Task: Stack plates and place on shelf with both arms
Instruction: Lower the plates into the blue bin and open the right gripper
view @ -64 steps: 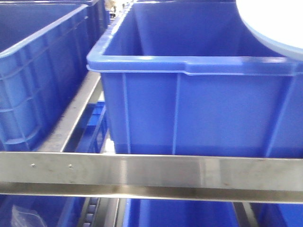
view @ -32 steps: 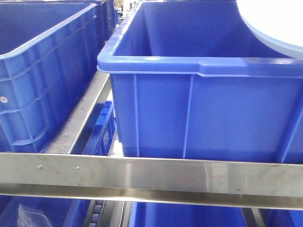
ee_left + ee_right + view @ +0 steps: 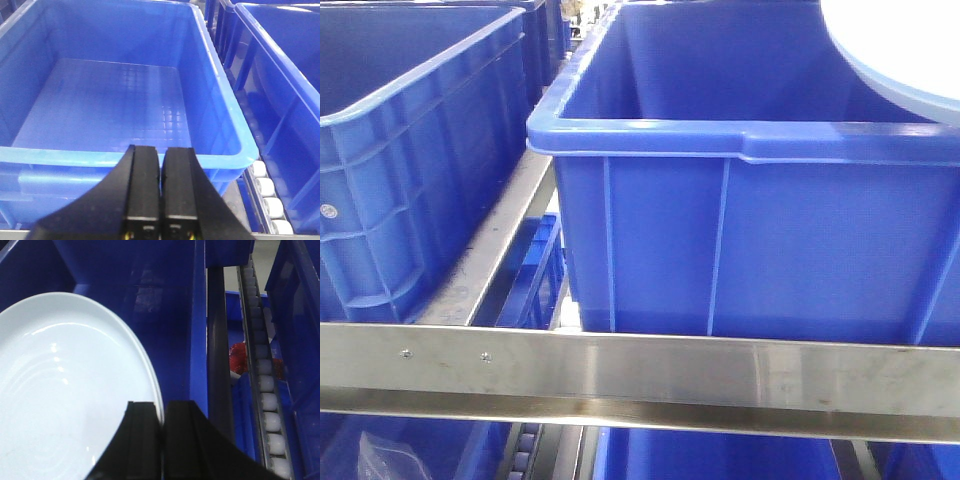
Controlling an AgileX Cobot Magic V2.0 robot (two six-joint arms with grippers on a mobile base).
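A white plate (image 3: pixel 60 390) fills the left of the right wrist view, held over a blue crate. My right gripper (image 3: pixel 163 405) is shut on its right rim. The same plate (image 3: pixel 900 50) shows at the top right of the front view, above the middle blue crate (image 3: pixel 740 230). I cannot tell whether it is one plate or two stacked. My left gripper (image 3: pixel 161 150) is shut and empty, just in front of the near rim of an empty blue crate (image 3: pixel 115 110). The steel shelf rail (image 3: pixel 640 380) crosses the bottom of the front view.
Another blue crate (image 3: pixel 400 150) stands at the left on the shelf, with more crates on the tier below. White rollers (image 3: pixel 267 390) run along the shelf at the right of the right wrist view. A red object (image 3: pixel 237 357) lies below them.
The front view has shifted: the crates and the rail moved to the right and slightly down in frame, then held still. The plate stays at the top right.
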